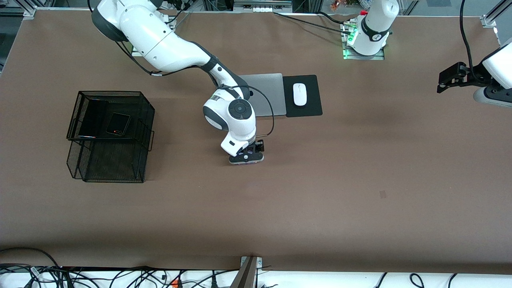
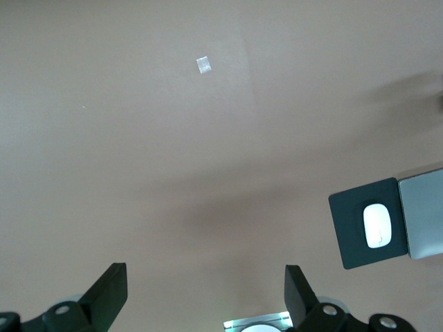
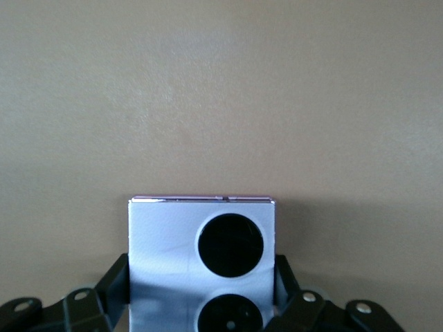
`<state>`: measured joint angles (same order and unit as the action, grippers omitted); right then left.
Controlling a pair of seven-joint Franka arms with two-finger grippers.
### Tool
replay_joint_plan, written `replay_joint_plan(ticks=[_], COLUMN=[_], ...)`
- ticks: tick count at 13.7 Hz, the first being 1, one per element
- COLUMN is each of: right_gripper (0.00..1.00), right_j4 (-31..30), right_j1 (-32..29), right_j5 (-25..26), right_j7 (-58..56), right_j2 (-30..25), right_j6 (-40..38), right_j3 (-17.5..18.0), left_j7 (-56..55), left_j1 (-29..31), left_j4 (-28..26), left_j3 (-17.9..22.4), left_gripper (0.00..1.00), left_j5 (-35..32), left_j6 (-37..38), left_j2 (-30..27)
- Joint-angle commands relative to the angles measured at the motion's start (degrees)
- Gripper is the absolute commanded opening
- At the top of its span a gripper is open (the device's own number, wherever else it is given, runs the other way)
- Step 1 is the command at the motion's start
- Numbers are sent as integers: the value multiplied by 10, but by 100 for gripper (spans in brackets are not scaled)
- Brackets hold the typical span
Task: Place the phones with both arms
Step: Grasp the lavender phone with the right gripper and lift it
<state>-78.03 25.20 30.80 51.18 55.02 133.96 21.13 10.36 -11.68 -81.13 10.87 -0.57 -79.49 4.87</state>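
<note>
Your right gripper (image 1: 247, 157) clamps the small lavender-white square phone (image 3: 202, 259), seemingly on the brown table (image 1: 360, 180); left gripper (image 1: 452, 82) waits open, table's left-arm end.

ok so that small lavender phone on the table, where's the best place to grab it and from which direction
Take the lavender phone by its two straight side edges, coming straight down from above. It lies flat on the table, lenses up, so only the thin edges offer a pinch. The right hand is already there, a finger against each side. The left hand waits over its own end of the table.
</note>
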Motion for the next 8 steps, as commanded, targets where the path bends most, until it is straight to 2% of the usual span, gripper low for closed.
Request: replay_joint_plan(ticks=[1,3,4,6,7,8], right_gripper=[1,1,1,1,1,1], right_j4=[9,10,11,11,14,25], right_j1=[-12,-48,-77,-162,-198,-219], right_j5=[11,10,10,9,9,8], right_j7=[7,-3,-6,-47,-85,-130], right_j2=[4,-27,-47,-82,-102,-117], right_j6=[-3,-38,-64,-132,-179,-222], right_j3=[7,12,35,101,123,126], left_j7=[-10,-10,-16,-25,-25,-25], left_j1=[53,151,167,167,168,170], left_j4=[-10,-10,-16,-20,-22,-24], left_j3=[-66,-172,-189,-190,-190,-190], left_gripper=[100,100,100,100,100,100], left_j5=[-5,-5,-5,-5,-6,-6], left_j6=[-13,-24,-35,-39,-39,-39], left_j2=[-9,-10,-11,-11,-12,-14])
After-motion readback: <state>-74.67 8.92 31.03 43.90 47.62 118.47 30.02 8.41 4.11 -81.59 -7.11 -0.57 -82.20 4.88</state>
